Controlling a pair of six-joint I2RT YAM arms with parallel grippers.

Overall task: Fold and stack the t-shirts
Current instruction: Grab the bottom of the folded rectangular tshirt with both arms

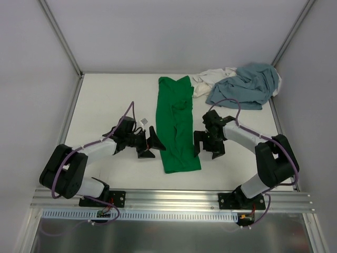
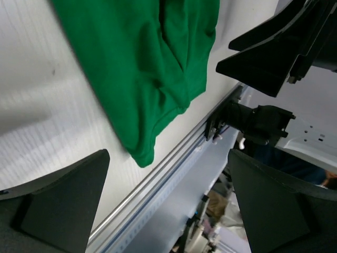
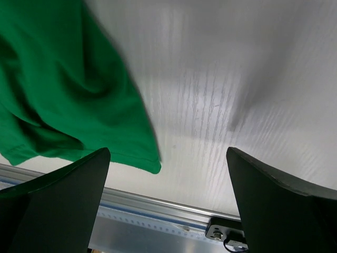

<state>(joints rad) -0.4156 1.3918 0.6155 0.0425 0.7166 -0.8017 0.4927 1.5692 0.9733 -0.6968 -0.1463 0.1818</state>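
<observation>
Just beside left pincer: green t-shirt

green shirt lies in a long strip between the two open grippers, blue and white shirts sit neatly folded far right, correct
Not folded: top external view shows the grey-blue shirt and white shirt crumpled there. The green shirt strip between the open left gripper and right gripper is correct.

White table, pale walls, aluminium rail; beyond, perhaps clutter.
</observation>
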